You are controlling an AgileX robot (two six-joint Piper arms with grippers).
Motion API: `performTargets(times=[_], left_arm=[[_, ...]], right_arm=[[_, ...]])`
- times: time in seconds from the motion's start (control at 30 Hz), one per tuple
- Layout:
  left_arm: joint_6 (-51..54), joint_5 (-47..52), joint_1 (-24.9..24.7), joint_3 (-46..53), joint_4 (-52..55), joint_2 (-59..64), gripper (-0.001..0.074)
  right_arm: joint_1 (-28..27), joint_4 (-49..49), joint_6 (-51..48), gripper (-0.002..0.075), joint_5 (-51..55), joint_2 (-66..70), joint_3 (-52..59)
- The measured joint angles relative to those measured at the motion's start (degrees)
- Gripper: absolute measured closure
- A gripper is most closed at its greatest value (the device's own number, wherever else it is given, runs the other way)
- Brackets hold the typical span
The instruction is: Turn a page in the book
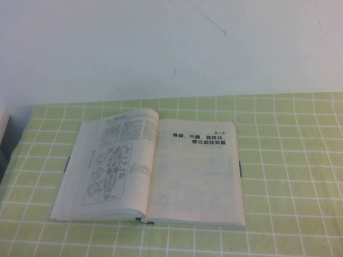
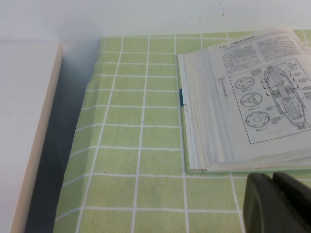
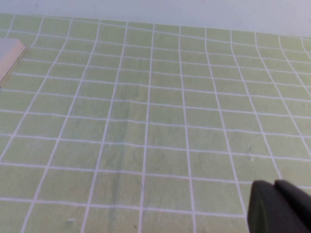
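High view: the book [image 1: 153,168] is laid open and flat on the green-checked counter [image 1: 289,160], the page [image 1: 115,163] with the three-circle diagram on its left side. Left hand [image 2: 279,204], seen beside the book's left edge, and right hand [image 3: 282,206], over bare cloth: both closed; nothing is seen held.

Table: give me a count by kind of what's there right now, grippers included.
Book, open, three-circle diagram page on the left: 1
Checked green cloth: 1
Grippers: 2, left gripper near the book's corner, right gripper over bare cloth
Total: 4
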Motion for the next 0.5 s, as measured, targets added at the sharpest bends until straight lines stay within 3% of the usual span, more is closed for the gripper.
performTargets(times=[0.5], left_arm=[[0.0, 0.0, 0.0, 0.0, 0.0, 0.0, 0.0738]], right_arm=[[0.0, 0.0, 0.0, 0.0728, 0.0, 0.0, 0.0]])
